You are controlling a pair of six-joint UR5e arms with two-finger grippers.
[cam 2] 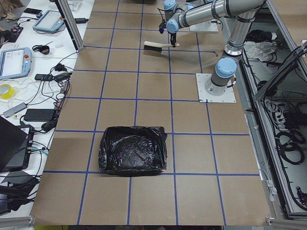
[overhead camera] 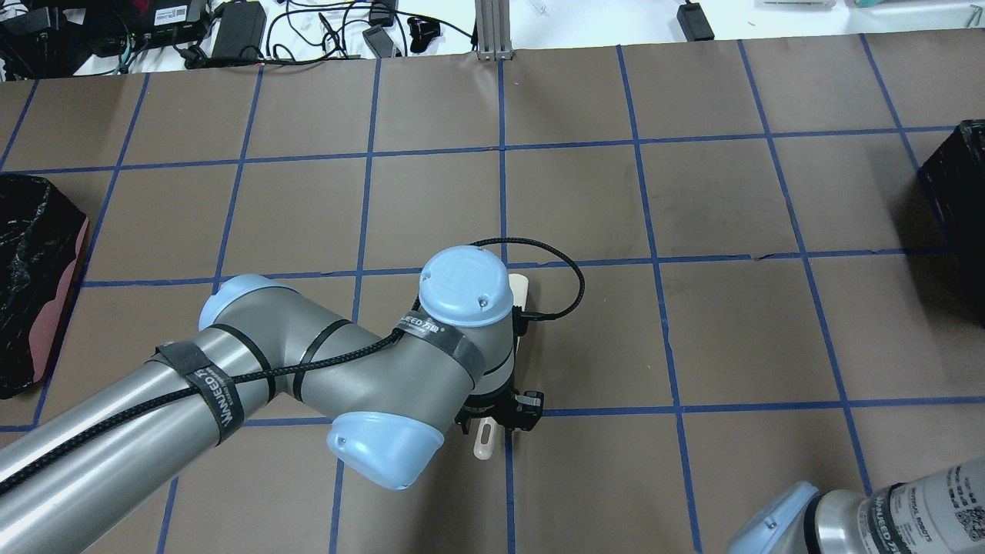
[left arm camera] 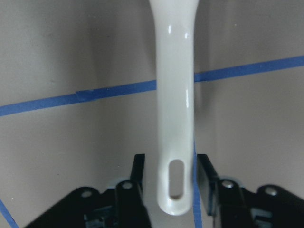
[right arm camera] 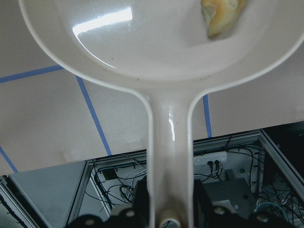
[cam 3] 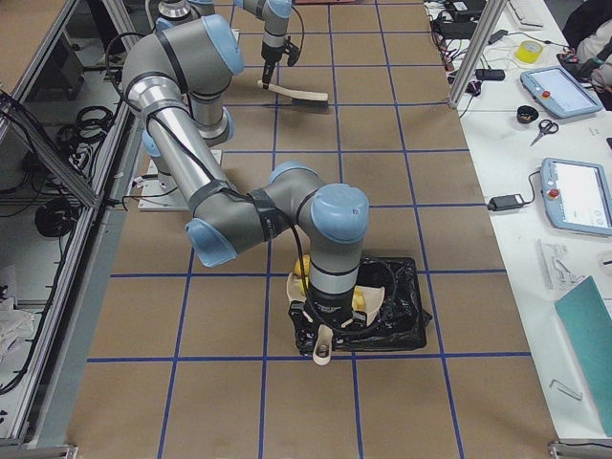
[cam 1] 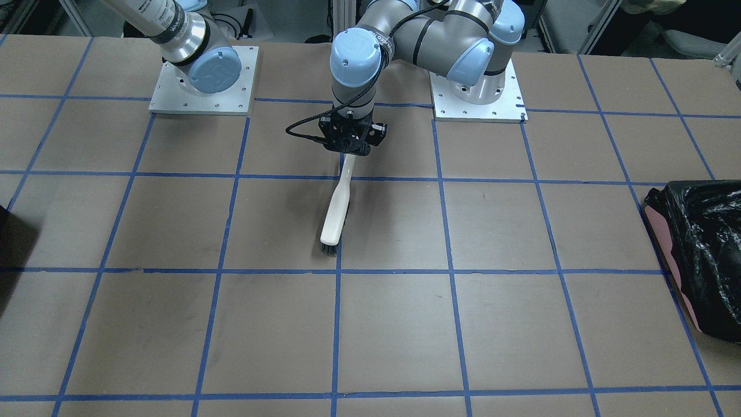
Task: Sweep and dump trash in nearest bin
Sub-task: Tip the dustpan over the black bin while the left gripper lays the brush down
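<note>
Two robot arms, one with a brush, one with a dustpan over a bin

The left claw (cam 1: pixel 347 149) is opening around the white handle of a brush (cam 1: pixel 336 211), whose bristles rest on the brown gridded counter (cam 1: pixel 521 324). The right claw (right arm camera: pixel 171 209) grips the handle of a white dustpan (right arm camera: pixel 156 42), held over the black-lined bin (cam 3: pixel 402 316). Golden-yellow trash (right arm camera: pixel 221 16) lies in the pan
</note>
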